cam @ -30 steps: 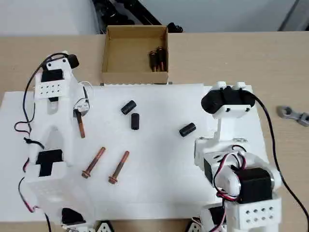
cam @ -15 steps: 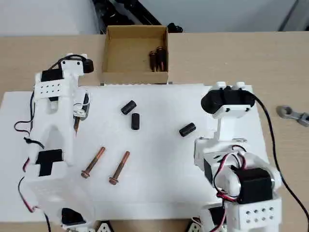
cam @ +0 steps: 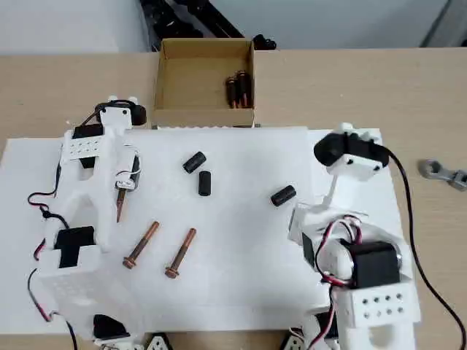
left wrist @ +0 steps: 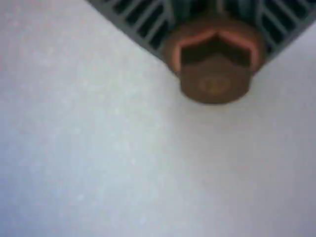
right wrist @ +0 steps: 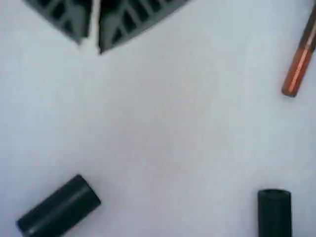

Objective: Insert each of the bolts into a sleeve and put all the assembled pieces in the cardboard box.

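Observation:
My left gripper (cam: 124, 181) is shut on a copper bolt (cam: 120, 205) over the left of the white sheet (cam: 241, 270); the left wrist view shows its hex head (left wrist: 215, 64) clamped between the dark jaws. Two more bolts (cam: 141, 245) (cam: 180, 252) lie on the sheet in front of it. Three black sleeves (cam: 193, 162) (cam: 204, 183) (cam: 283, 195) lie mid-sheet. My right gripper (right wrist: 94, 29) is shut, holding nothing, above the sheet near a sleeve (right wrist: 59, 207). The cardboard box (cam: 166, 80) at the back holds assembled pieces (cam: 238, 89).
A metal wrench (cam: 441, 173) lies on the wooden table at the far right. In the right wrist view a second sleeve (right wrist: 274, 212) and a bolt's tip (right wrist: 298, 66) lie on the sheet. Cables trail beside both arms.
My left arm has swung right and forward with the bolt held in it, the bolt tipping up off the sheet. The right arm has turned slightly.

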